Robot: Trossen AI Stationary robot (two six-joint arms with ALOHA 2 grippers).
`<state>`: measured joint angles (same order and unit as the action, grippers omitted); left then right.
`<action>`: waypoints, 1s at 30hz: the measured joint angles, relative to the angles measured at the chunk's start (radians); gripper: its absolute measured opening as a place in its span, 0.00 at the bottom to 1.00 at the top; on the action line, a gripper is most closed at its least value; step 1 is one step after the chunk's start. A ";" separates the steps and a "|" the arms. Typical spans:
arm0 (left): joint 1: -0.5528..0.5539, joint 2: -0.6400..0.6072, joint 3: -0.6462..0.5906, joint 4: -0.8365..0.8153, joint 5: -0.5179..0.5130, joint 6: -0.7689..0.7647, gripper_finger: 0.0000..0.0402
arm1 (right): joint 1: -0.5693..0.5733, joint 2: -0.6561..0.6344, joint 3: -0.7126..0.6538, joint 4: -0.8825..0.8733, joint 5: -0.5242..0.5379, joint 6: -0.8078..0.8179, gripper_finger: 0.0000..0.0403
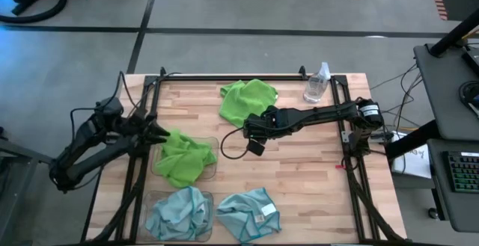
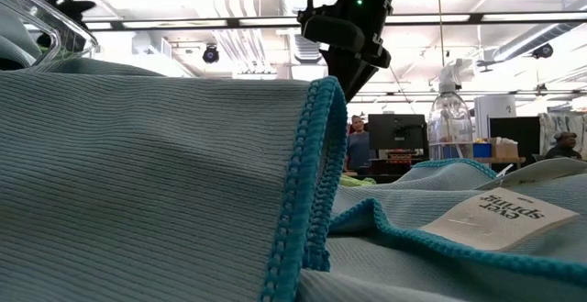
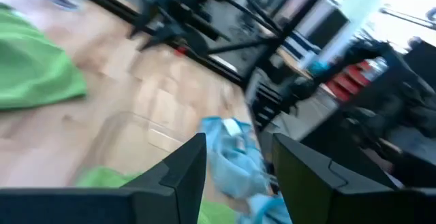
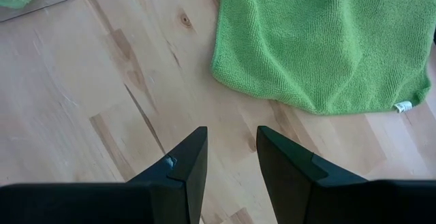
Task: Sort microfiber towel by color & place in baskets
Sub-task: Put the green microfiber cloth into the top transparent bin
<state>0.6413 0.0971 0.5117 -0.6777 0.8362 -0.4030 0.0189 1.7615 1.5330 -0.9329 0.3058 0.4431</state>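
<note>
Hovering with fingers parted and empty, your right gripper (image 1: 255, 137) targets the loose lime-green microfiber towel (image 1: 248, 99) at twelve o'clock.

I see even, bright overhead light, with ceiling strip lights (image 2: 229, 22) glaring white in the low view. My left wrist picture is smeared with motion blur beyond the jaws. The overhead view stays soft.
</note>
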 joint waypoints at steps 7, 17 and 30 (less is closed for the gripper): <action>0.000 0.094 0.017 0.077 -0.149 0.056 0.38 | -0.004 0.000 0.000 0.004 0.001 -0.002 0.31; 0.000 0.313 0.017 0.260 -0.431 0.174 0.38 | -0.006 0.000 0.000 0.003 0.001 -0.031 0.31; 0.000 0.660 0.017 0.596 -0.427 0.303 0.38 | -0.011 0.000 0.000 0.003 0.001 -0.054 0.31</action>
<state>0.6411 0.7569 0.5285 -0.0822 0.4091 -0.1001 0.0078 1.7615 1.5330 -0.9298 0.3069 0.3892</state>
